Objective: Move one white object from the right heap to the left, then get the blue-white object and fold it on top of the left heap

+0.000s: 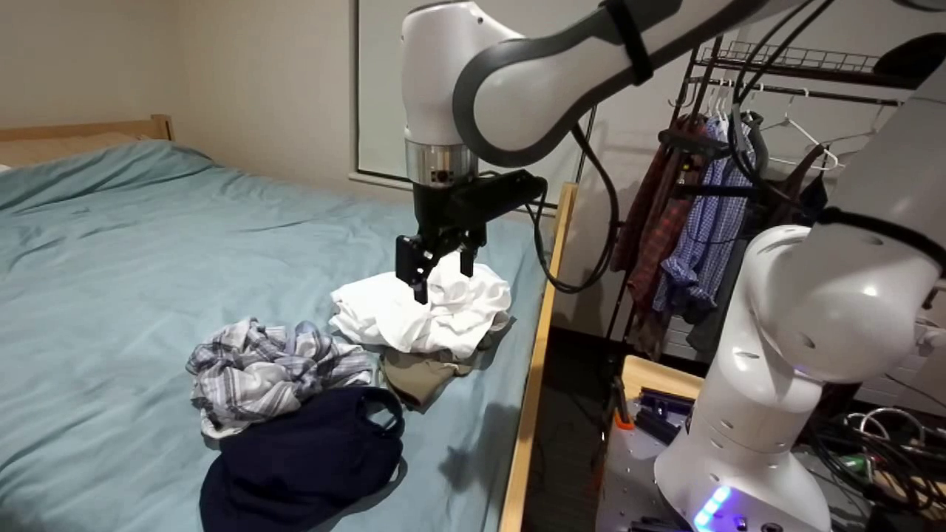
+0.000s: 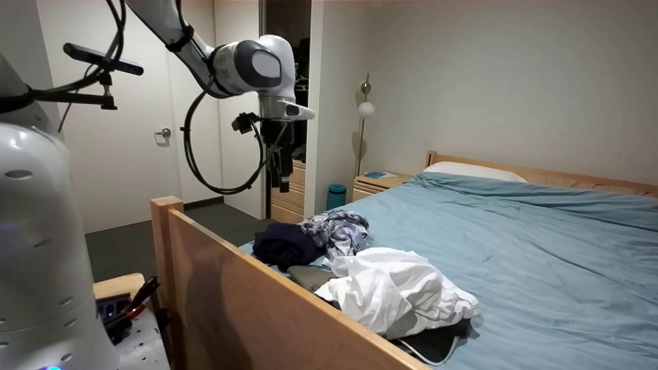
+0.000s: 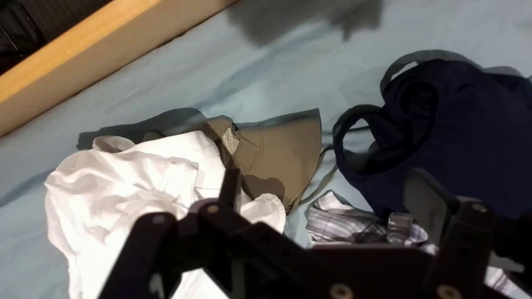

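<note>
A heap of white cloth (image 1: 429, 310) lies on the bed near the footboard. It also shows in an exterior view (image 2: 396, 288) and at left in the wrist view (image 3: 124, 187). A crumpled white, grey and bluish plaid garment (image 1: 259, 369) lies beside it, touching a navy garment (image 1: 310, 451). The plaid (image 3: 345, 216) shows between the fingers in the wrist view, partly hidden by the gripper. The navy garment (image 3: 469, 133) is at right there. My gripper (image 1: 443, 277) hangs above the clothes, pointing down. In the wrist view my gripper (image 3: 328, 195) is open with nothing between its fingertips.
An olive-brown hat-like item (image 3: 282, 153) lies partly under the white heap. A black item with white trim (image 2: 434, 341) sticks out beneath that heap. The wooden footboard (image 2: 288, 288) stands between robot base and bed. Hanging shirts (image 1: 702, 199) are behind the arm.
</note>
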`<state>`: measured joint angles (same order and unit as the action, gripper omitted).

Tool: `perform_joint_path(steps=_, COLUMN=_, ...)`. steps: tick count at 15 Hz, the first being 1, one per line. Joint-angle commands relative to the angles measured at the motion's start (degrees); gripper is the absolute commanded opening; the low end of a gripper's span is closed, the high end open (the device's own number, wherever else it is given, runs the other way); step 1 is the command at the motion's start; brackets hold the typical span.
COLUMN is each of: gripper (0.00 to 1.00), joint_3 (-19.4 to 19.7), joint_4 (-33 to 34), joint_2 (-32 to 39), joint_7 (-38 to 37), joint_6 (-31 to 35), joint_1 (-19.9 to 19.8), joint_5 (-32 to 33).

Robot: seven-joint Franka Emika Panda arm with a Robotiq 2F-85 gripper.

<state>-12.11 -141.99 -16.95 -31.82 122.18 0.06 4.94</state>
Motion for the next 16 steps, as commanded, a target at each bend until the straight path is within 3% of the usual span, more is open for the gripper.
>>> perform_joint_path(steps=1, gripper=1.00, joint_3=3.7, joint_4=1.3, joint_2=4.0, joint_7=1.4, joint_6=3.5, joint_1=-2.0, joint_5=2.1)
perform_joint_path(steps=5, gripper=1.00, joint_3=9.3, joint_4=3.5, joint_2=10.9, joint_7=-0.2, joint_6=7.7, joint_1=-5.8, joint_5=2.2)
perform_joint_path(steps=10, gripper=1.00, joint_3=16.4, joint_4=6.6, joint_2=18.1, joint_7=5.9, joint_6=13.3, joint_1=-7.5, joint_5=-2.8)
perform_joint_path(steps=11, gripper=1.00, joint_3=16.1, joint_4=4.9, joint_2=15.6, joint_7=3.0, joint_6=11.6, joint_1=-6.5, joint_5=-0.3)
perform_joint_path(steps=16, gripper=1.00, joint_3=16.6, joint_4=5.5, joint_2=16.6, joint_7=3.3, joint_6=11.8, joint_1=-6.1, joint_5=-0.4)
